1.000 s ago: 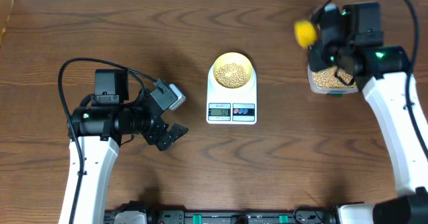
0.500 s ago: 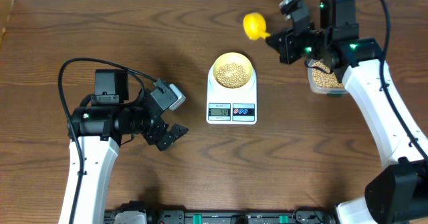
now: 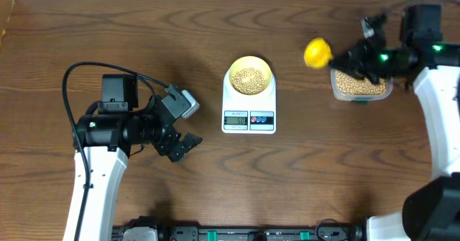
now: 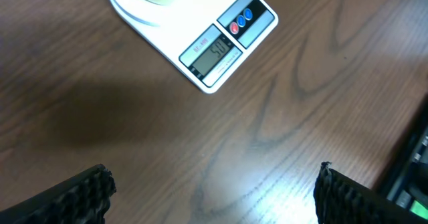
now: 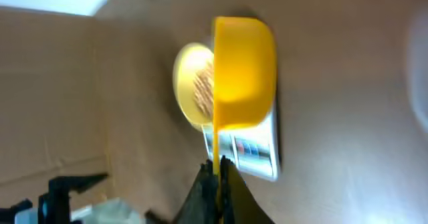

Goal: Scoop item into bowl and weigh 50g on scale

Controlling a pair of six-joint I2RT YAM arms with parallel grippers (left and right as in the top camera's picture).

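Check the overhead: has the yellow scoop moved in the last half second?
Yes. Against the scale, the yellow scoop has swung right, from just beyond the bowl back toward the clear tub.

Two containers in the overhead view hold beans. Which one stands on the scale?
The small pale yellow bowl: it sits on the white scale, whereas the clear tub rests directly on the table at the far right.

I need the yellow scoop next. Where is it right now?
Overhead view, upper right: the scoop is in the right gripper, between the bowl and the clear tub.
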